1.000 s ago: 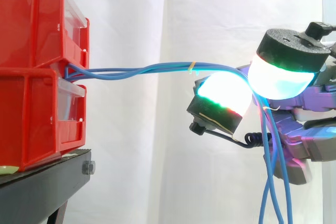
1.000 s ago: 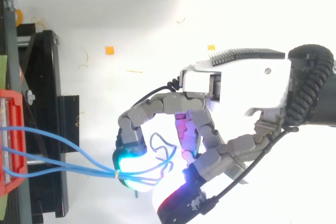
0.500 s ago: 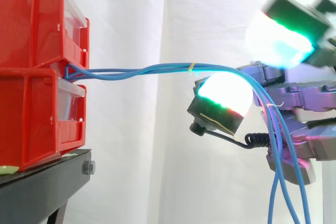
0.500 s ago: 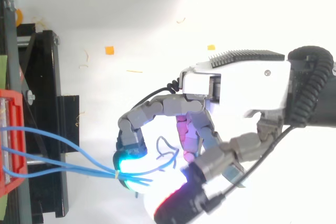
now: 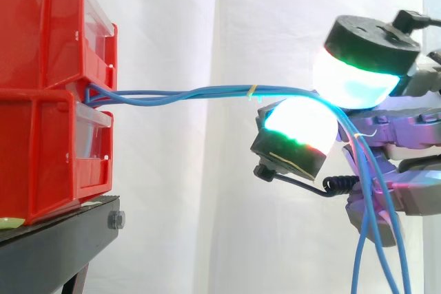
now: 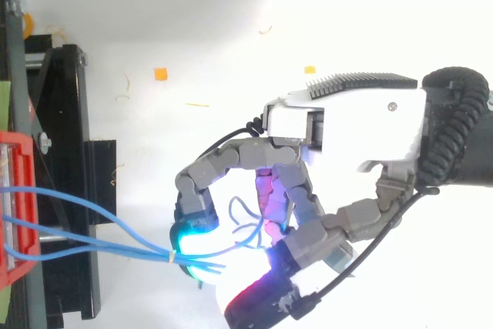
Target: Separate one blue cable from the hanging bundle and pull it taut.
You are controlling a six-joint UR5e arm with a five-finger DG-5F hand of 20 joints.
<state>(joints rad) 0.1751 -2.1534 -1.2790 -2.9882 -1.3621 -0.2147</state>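
Several blue cables, tied with a yellow band, run level from between the two stacked red bins to my hand. They bend over a glowing fingertip pad and hang down past the palm. A second glowing pad sits on top of the cables, so the bundle is pinched between curled fingers. From above, the cables spread apart near the bin and meet at the cyan pad; the hand reaches in from the right.
The bins stand on a black stand at the left, before a white curtain. In the top view the stand's frame lies left of the hand, and small orange scraps lie on the white floor.
The upper pad lifted off the cables half a second ago and has come back down onto them, now a little further left. The lower pad and the bundle have barely moved.
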